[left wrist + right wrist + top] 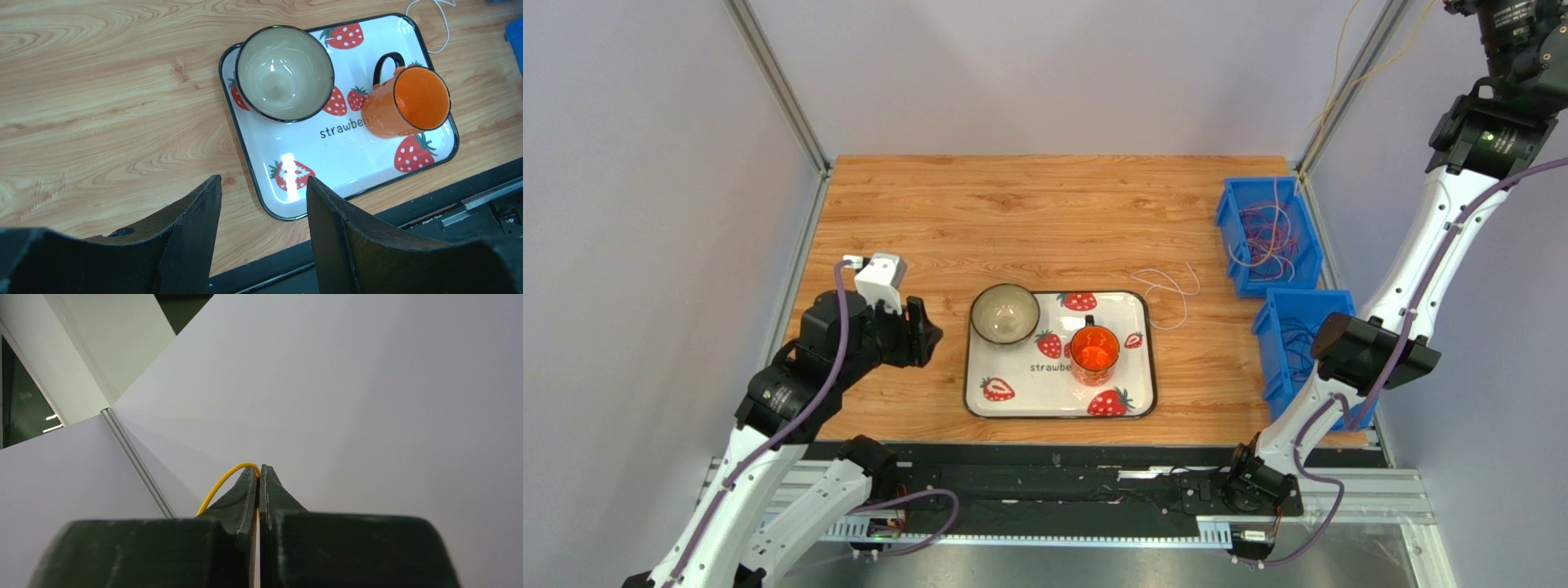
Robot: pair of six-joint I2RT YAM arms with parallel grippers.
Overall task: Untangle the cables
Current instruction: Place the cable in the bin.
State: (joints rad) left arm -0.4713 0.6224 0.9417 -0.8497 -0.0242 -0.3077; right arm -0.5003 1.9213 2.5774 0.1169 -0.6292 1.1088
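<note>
Left of the strawberry tray (1051,390), the left gripper (918,331) is held with jaws parted, nothing between them. Just right of the tray a white cable (1169,292) is laid, and farther right tangled cables (1265,239) are heaped in two blue bins (1298,304). High up beyond the blue bins, the right gripper (259,471) is clamped on a yellow cable (222,482).

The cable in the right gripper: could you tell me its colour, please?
Yellow cable, best in the right wrist view.
</note>
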